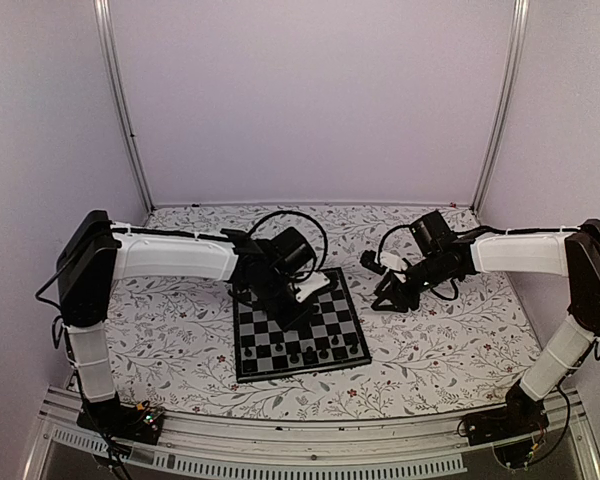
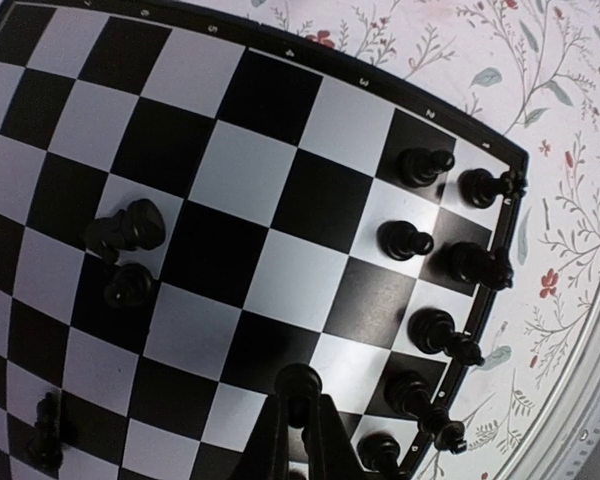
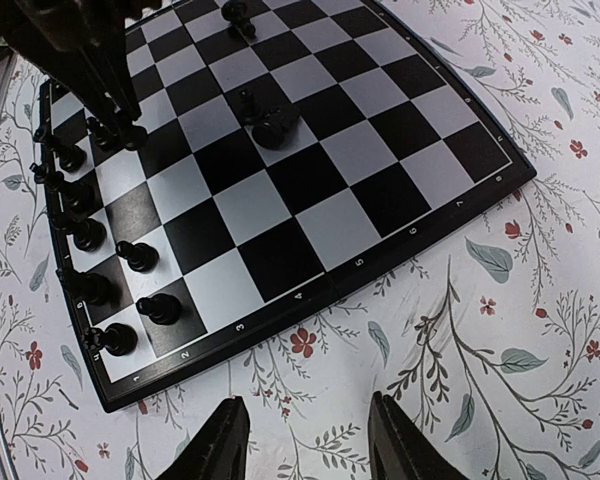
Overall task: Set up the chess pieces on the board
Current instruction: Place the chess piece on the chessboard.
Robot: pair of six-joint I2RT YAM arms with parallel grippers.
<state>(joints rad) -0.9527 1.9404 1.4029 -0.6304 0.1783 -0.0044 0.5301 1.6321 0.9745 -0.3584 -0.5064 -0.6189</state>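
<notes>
The board (image 1: 345, 312) lies mid-table. Several black chess pieces (image 1: 315, 354) stand in two rows along its near edge; they also show in the left wrist view (image 2: 406, 240) and the right wrist view (image 3: 140, 257). My left gripper (image 2: 302, 420) is shut on a black pawn (image 2: 300, 383) just above a square beside those rows; it also shows from above (image 1: 283, 318) and in the right wrist view (image 3: 120, 110). Two pieces (image 2: 127, 232) lie tipped mid-board, and another (image 2: 48, 432) lies further along. My right gripper (image 3: 305, 440) is open and empty over the table cover beside the board's numbered edge.
The floral table cover (image 1: 440, 350) surrounds the board. White enclosure walls (image 1: 310, 100) stand at the back and sides. A metal rail (image 1: 280, 450) runs along the near edge. Cables (image 1: 290, 215) loop behind both wrists.
</notes>
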